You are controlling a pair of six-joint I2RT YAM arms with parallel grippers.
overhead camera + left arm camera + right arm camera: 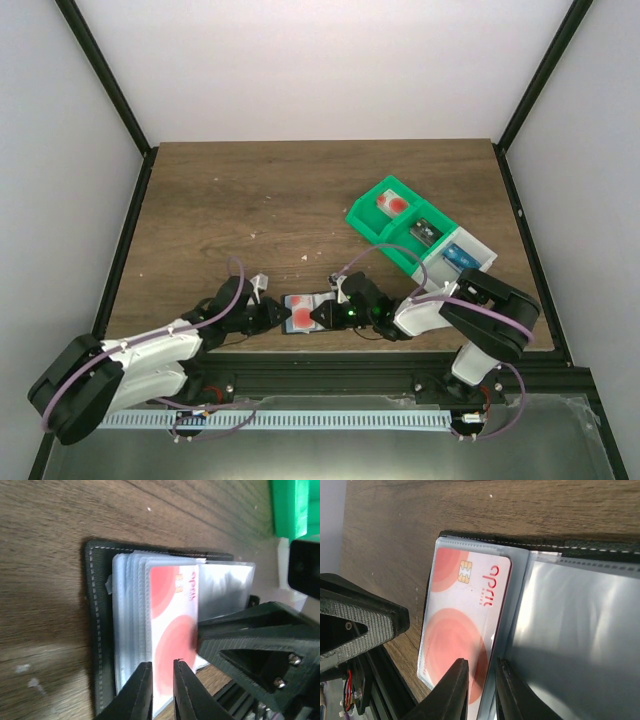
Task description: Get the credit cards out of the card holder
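Left gripper [162, 690] fingers narrowly parted over the end of a red-blotched white credit card [172, 615], right gripper [480, 690] fingers likewise slightly apart beside it at a clear sleeve [570, 630], clamping not discernible, card holder [95, 630] lying open at the near edge of the table [250, 200], green tray [362, 225] well apart.

Left arm [150, 352] and right arm [445, 312] low, facing — jaws narrowly parted.

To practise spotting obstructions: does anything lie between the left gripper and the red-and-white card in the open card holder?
Only the clear sleeve of the card holder, which seems to cover the card. The left gripper is at the card's edge; the right gripper sits beside, not between.
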